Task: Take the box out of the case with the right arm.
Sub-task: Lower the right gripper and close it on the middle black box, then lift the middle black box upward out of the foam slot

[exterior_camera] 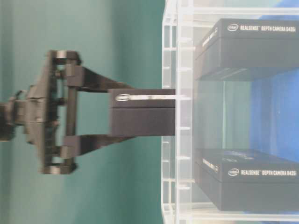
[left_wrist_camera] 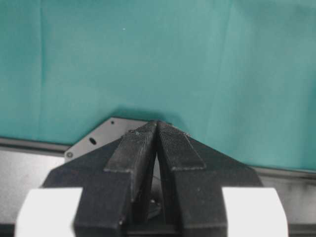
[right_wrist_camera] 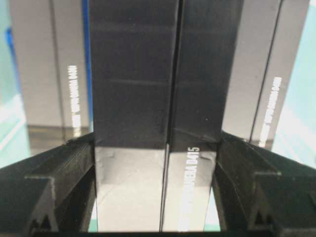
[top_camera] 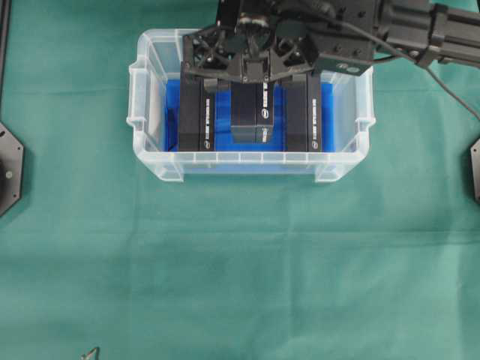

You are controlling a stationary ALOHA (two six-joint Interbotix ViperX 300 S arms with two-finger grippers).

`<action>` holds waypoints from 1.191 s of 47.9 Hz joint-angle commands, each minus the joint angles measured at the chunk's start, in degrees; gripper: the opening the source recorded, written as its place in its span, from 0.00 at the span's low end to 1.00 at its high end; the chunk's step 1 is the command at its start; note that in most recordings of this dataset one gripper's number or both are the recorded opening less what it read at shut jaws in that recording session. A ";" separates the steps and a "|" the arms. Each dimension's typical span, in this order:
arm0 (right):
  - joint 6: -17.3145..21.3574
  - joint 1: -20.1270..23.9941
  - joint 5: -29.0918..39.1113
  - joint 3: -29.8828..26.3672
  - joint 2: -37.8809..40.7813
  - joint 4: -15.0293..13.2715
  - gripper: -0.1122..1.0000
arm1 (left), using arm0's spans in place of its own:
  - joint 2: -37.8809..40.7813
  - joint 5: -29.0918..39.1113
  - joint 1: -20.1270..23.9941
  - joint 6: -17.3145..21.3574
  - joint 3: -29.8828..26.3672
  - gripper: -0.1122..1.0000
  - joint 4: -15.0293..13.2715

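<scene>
The clear case (top_camera: 247, 159) stands on the green cloth with a blue cloth (top_camera: 223, 112) lining its bottom. My right gripper (top_camera: 253, 94) is above the case and is shut on the middle black box (top_camera: 253, 116). In the table-level view the gripper (exterior_camera: 124, 112) clamps the box (exterior_camera: 142, 116) from both sides. The box is raised, most of it above the ribbed rim (exterior_camera: 170, 56) and its lower end still at rim level. The right wrist view shows the box (right_wrist_camera: 158, 98) filling the gap in the gripper (right_wrist_camera: 155, 163). My left gripper (left_wrist_camera: 157, 123) is shut and holds nothing.
Two more black boxes stay upright in the case, one on the left (top_camera: 193, 112) and one on the right (top_camera: 306, 112), close beside the held box. They also show in the table-level view (exterior_camera: 252, 182). Black arm mounts (top_camera: 9, 166) sit at the cloth's side edges.
</scene>
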 commanded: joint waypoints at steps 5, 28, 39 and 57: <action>0.09 0.09 4.39 -7.03 -3.34 -0.62 0.69 | 0.18 -0.18 0.18 0.00 -1.49 0.10 0.18; 0.18 0.44 9.05 -10.81 -3.25 -1.76 0.69 | 0.26 -0.09 0.18 0.00 -1.41 0.10 0.18; 0.26 0.44 9.05 -10.72 -3.16 -1.85 0.69 | 0.18 -0.09 0.18 0.00 -1.41 0.10 0.18; 0.70 0.53 9.14 -10.81 -3.08 -1.85 0.69 | 0.18 -0.09 0.18 0.00 -1.41 0.10 0.18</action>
